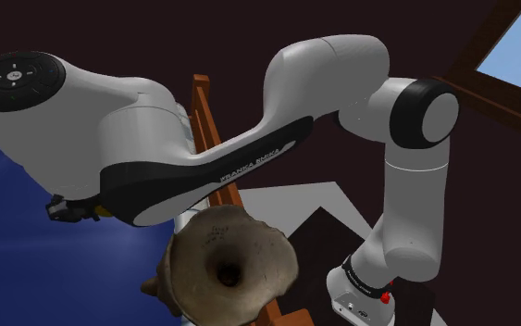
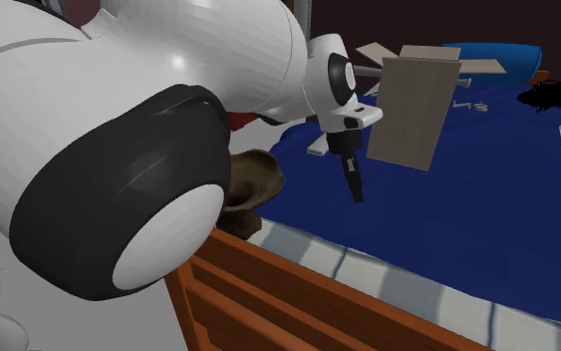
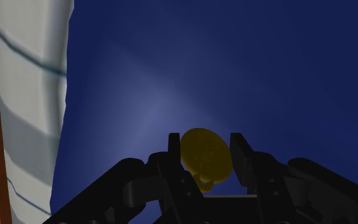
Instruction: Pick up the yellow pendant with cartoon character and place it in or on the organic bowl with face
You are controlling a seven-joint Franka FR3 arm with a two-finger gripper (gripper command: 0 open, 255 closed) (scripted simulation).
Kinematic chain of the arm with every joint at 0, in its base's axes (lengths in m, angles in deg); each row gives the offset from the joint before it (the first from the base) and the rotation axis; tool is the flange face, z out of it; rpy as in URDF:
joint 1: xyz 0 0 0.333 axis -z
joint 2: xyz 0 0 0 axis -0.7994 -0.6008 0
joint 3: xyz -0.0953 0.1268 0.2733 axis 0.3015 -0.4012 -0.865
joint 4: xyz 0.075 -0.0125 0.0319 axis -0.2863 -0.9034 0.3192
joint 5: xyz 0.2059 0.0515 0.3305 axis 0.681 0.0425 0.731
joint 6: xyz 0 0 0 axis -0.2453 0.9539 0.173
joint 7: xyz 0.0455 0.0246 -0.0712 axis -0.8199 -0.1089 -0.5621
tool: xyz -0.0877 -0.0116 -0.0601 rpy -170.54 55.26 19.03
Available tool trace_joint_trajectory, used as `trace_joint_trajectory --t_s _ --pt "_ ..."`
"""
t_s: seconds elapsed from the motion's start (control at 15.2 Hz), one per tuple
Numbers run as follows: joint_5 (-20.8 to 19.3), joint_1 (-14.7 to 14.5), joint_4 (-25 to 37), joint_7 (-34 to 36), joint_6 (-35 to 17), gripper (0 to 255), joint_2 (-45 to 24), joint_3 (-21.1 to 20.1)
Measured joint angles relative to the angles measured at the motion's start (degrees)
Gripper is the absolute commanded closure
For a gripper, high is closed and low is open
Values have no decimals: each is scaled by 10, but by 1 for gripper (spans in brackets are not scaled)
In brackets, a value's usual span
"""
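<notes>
Wrist view: we are clasping the yellow pendant [image 3: 204, 154] between our fingers [image 3: 174, 151]. We are hovering over the blue cover [image 3: 266, 63].

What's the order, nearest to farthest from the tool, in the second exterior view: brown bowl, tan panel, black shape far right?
1. tan panel, just right of the tool in that view.
2. brown bowl, on the tool's other side, left; nearly tied with the panel.
3. black shape, far right at the back, clearly farthest.
</notes>
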Motion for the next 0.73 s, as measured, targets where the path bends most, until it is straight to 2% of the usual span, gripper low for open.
trace_joint_trajectory --t_s 0.73 --pt "20 -7 60 -34 61 255 16 -10"
